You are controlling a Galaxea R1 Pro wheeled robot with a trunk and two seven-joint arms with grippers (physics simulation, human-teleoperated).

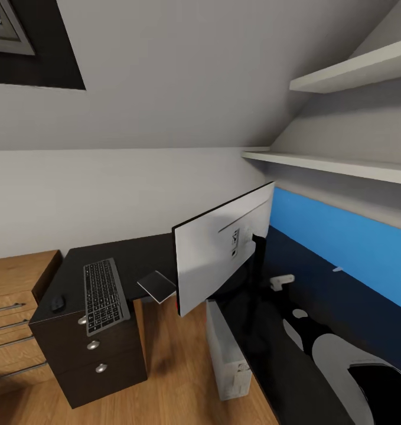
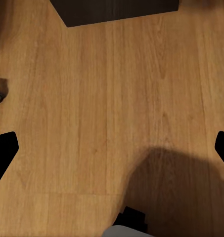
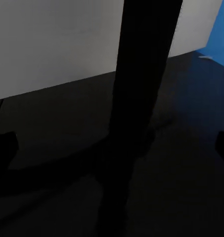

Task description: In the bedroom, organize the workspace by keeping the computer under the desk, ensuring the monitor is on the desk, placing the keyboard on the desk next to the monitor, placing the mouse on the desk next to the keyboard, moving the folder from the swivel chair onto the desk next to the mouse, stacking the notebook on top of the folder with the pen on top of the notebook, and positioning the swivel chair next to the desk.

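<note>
Your right arm (image 1: 365,366) sits nearest, low over the glossy black worktop (image 1: 318,330), and its wrist view looks straight at the monitor's black stand (image 3: 141,98). The monitor (image 1: 221,254) stands on the worktop with its pale back toward you; it looks top-heavy and rigid, so I would take it by the stand rather than the thin panel. Both grippers show just dark fingertips at the edges of their wrist views, spread wide with nothing between them; the left hangs over the bare wood floor (image 2: 107,108). On the far wing lie the keyboard (image 1: 104,295), the mouse (image 1: 58,303) beside it and the notebook (image 1: 157,285) overhanging the edge. The computer (image 1: 227,360) stands under the monitor's worktop.
</note>
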